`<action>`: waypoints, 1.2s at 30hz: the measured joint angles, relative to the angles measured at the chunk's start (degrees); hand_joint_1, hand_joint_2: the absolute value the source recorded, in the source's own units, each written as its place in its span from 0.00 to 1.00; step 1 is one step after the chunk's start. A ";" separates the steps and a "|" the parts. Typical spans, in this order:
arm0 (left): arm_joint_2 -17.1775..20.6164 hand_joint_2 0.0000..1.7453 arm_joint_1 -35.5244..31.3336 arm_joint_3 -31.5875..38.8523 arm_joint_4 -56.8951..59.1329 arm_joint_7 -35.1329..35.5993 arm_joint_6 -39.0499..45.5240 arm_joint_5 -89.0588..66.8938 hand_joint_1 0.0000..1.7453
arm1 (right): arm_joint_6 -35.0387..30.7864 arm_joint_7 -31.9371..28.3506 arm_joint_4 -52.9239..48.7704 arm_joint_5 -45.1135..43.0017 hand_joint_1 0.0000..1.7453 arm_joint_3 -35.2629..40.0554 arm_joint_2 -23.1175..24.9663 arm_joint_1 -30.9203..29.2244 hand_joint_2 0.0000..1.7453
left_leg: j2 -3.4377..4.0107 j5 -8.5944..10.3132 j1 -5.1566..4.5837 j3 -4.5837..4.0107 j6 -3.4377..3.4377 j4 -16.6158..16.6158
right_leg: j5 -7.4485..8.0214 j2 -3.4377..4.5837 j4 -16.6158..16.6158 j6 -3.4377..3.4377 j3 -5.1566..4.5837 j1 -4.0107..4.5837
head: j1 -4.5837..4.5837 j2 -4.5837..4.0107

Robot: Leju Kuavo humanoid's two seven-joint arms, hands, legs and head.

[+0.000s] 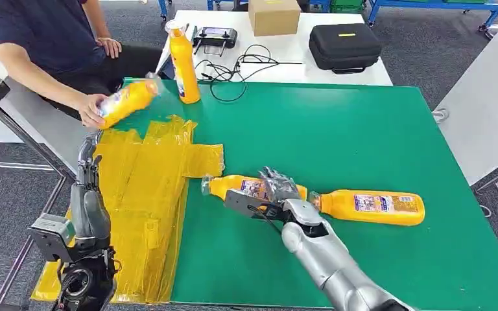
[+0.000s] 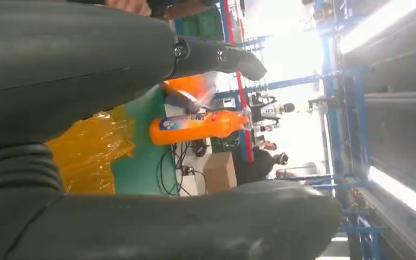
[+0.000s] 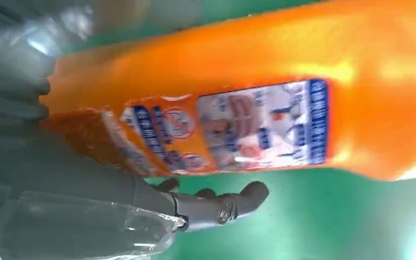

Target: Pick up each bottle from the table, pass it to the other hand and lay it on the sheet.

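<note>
on the green table (image 1: 363, 142), near its middle toward 6 o'clock, the right hand (image 1: 273, 192) grasps a lying orange bottle (image 1: 246, 187), fingers wrapped over its body; the cap points to 9 o'clock, toward the yellow sheet (image 1: 146, 194). at 3 o'clock of this hand a second bottle (image 1: 369, 207) lies on the table, just beside the first one. at 12 o'clock a third bottle (image 1: 184, 59) stands upright at the far edge of the table. a person's hand (image 1: 91, 110) holds a fourth bottle (image 1: 128, 101) tilted above the sheet's far corner. the left hand (image 1: 87, 178) is released, fingers apart, holding nothing, over the sheet at 9 o'clock.
</note>
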 measured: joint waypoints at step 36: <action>-3.67 1.00 9.95 7.15 -11.28 6.57 -8.79 0.54 0.00 | -9.06 -4.04 -1.16 -5.13 1.00 0.92 2.33 0.51 1.00 | 0.24 -0.02 0.00 0.03 -0.03 0.00 | 0.01 0.28 -0.03 -0.02 -0.06 0.00 | 0.00 0.02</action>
